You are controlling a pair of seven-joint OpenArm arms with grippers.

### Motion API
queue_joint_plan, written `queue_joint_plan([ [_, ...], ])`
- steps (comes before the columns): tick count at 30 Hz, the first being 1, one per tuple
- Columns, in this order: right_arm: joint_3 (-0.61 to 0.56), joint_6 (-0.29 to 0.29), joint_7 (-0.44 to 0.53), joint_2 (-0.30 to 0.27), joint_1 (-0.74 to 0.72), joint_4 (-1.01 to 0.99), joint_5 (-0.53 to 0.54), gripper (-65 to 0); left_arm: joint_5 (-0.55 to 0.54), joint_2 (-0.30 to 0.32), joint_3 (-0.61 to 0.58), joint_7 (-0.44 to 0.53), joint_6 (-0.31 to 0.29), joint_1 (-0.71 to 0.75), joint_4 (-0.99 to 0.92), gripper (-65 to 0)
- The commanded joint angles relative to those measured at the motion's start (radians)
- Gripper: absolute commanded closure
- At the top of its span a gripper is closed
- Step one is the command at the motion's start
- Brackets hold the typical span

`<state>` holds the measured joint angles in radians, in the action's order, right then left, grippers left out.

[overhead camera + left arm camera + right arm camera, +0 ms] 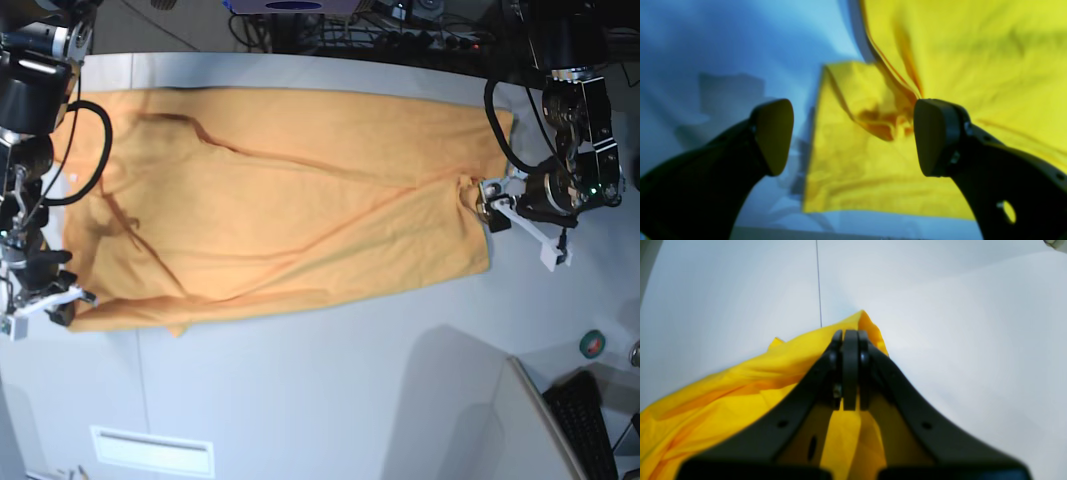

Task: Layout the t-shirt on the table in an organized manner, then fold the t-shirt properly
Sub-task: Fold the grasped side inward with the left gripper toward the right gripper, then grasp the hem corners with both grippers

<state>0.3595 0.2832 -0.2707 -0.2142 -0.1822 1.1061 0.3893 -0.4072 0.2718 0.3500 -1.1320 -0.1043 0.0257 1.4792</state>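
Here the t-shirt point(280, 210) lies spread across the desk point(330, 400); the left claw point(853, 136) gapes wide beside a bunched sleeve, the right claw point(850, 336) pinches a far corner; pulling now could drag the cloth into wrinkles

Black arms point(575, 110) with looping black cables, white brackets, and matte black rounded fingers point(773, 133).

- Left wrist view is blurry with a heavy blue cast, soft shadows on the surface point(723, 50).
- Right wrist is brighter, fingers point(850, 373) out of focus.
- Base view is evenly lit.
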Motion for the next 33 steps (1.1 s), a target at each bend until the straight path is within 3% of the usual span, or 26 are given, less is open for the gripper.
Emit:
queue_joint_plan([
  [1, 0.003, 0.004, 0.027, -0.014, -0.024, 0.019, 0.01, 0.0, -0.005, 0.014, 0.001, 0.046, -0.001, -0.05, -0.015, -53.5],
  [8, 0.003, 0.004, 0.027, -0.012, -0.024, 0.019, 0.01, 0.0, -0.003, 0.016, -0.009, 0.232, -0.005, -0.274, -0.412, -53.3],
  [15, 0.003, 0.004, 0.027, -0.017, -0.024, 0.019, 0.01, 0.0, -0.006, 0.011, -0.157, 0.413, -0.005, -0.381, -0.653, -53.3],
  [24, 0.003, 0.004, 0.027, -0.017, -0.024, 0.019, 0.01, 0.0, -0.009, 0.005, -0.176, 0.432, -0.005, -0.413, -0.731, -51.8],
  [26, 0.003, 0.004, 0.027, -0.017, -0.024, 0.019, 0.01, 0.0, -0.009, 0.005, -0.176, 0.432, -0.005, -0.409, -0.731, -44.8],
  [33, 0.003, 0.004, 0.027, -0.012, -0.023, 0.019, 0.01, 0.0, -0.009, -0.004, -0.174, 0.435, -0.005, -0.386, -0.733, -8.2],
])
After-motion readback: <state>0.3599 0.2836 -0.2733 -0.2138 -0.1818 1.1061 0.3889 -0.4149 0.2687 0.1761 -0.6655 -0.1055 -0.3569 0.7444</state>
